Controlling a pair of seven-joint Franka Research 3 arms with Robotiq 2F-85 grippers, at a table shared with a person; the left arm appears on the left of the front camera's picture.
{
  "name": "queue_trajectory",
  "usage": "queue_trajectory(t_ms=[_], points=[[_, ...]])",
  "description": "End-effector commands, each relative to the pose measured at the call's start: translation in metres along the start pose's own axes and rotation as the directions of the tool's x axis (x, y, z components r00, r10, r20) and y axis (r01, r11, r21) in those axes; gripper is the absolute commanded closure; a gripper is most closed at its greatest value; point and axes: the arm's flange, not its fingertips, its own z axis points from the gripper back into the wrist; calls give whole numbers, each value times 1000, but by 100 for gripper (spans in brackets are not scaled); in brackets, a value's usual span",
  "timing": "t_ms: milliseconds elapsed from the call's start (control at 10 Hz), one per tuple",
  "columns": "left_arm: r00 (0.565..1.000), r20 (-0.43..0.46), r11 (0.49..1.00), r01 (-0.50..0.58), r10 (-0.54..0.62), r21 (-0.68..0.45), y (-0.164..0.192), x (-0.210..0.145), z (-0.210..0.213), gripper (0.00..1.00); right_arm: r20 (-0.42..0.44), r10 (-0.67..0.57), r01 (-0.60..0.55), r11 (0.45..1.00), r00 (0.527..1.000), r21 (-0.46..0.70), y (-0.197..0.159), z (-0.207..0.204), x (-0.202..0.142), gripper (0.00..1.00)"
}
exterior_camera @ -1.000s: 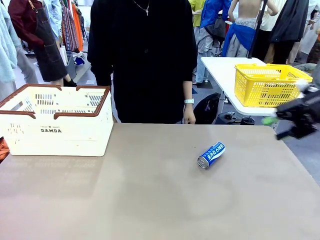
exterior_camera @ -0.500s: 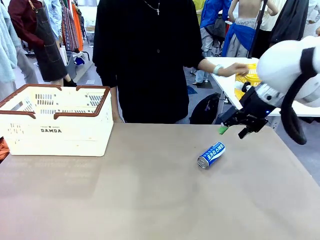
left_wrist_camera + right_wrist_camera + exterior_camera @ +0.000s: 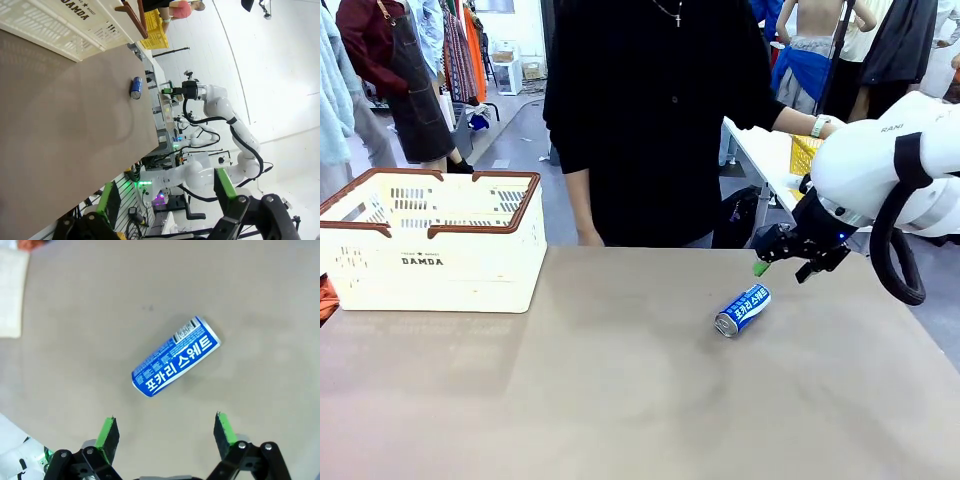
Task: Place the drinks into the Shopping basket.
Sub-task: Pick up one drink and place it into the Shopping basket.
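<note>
While the right claw (image 3: 782,268) hovers with its fingers spread apart, the blue drink can (image 3: 742,310) lies on its side on the bench (image 3: 620,400) just below, in line with their gap, untouched.

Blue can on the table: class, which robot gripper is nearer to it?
Right. The right gripper hovers open close above the blue can, not touching it; the left gripper, also open, is far across the table from it.

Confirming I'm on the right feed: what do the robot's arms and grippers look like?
The right arm: glossy white rounded shell, thick black cable looping beside it. The right gripper and left gripper: black two-finger frames with green pads.
</note>
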Motion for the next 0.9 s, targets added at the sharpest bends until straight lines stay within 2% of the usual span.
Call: queue_trajectory(t_ms=[0,100,200,300,400,500,600,700,800], points=[[1000,13,1000,20,-19,-19,-1,0,1,0,5,14,-14,1000,1000,-1,5,2,1,0],[1000,13,1000,20,-19,-19,-1,0,1,0,0,0,0,1000,1000,0,0,0,0,0],[1000,13,1000,20,-19,-19,-1,0,1,0,26,315,-316,946,949,70,5,-8,11,0],[1000,13,1000,20,-19,-19,-1,0,1,0,63,539,-543,834,840,101,3,-13,18,0],[1000,13,1000,20,-19,-19,-1,0,1,0,50,706,-704,695,707,144,0,-17,22,0],[1000,13,1000,20,-19,-19,-1,0,1,0,61,790,-789,598,610,145,-2,-21,24,0],[1000,13,1000,20,-19,-19,-1,0,1,0,79,876,-876,466,477,120,2,-26,21,0],[1000,13,1000,20,-19,-19,-1,0,1,0,39,966,-957,249,257,152,5,-32,17,0],[1000,13,1000,20,-19,-19,-1,0,1,0,1,997,-969,80,82,235,8,-39,13,0]])
